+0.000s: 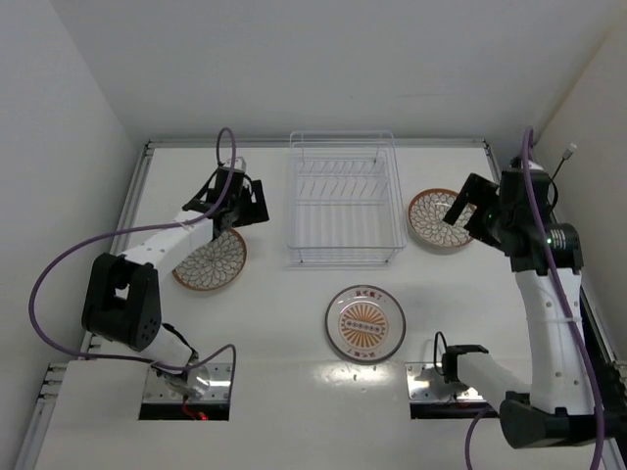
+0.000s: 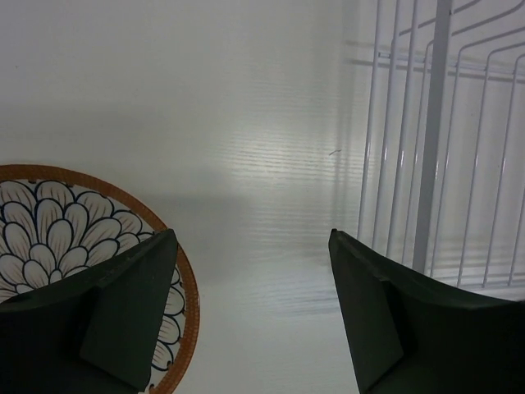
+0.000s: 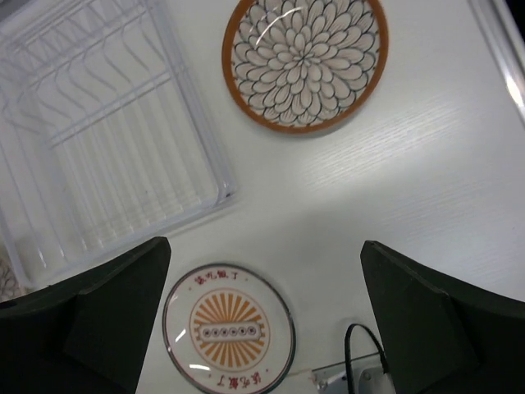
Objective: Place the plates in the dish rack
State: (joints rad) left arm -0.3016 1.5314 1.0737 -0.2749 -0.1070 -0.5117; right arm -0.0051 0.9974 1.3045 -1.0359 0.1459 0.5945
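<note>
Plates, three, all lying flat on the bench [image 1: 279, 333], none yet in the dish rack [image 1: 345, 201], which sits mid-bench towards the far edge.

- Left petal plate [image 1: 210, 264]: towards the left edge, apart from the rack.
- Right petal plate [image 1: 440, 219]: towards the right edge, just beside the rack's right side.
- Sunburst plate [image 1: 365, 323]: on the near-edge side of the rack, mid-bench.

Handling (judged):
- The plates look like glazed ceramic: stiff, smooth, probably slippery, and breakable if dropped or knocked against the wire.
- Lying flat, each offers only its raised rim as a hold; a pinch across the rim edge seems the sole option.
- The rack looks like light wire and may slide if pushed.

End effectors:
- Left end effector [image 2: 250, 238]: fingers partly apart, holding nothing, between the left petal plate and the rack.
- Right end effector [image 3: 267, 246]: fingers wide apart, empty, over the bench's right side.

Obscured:
- The left arm [image 1: 167, 240] covers part of the left petal plate from above, and the wrist view crops it.
- White rack dividers blend into the white bench and cannot be counted.
- The sunburst plate's lettering is unreadable.
- End-effector height above the bench can be told only roughly.
</note>
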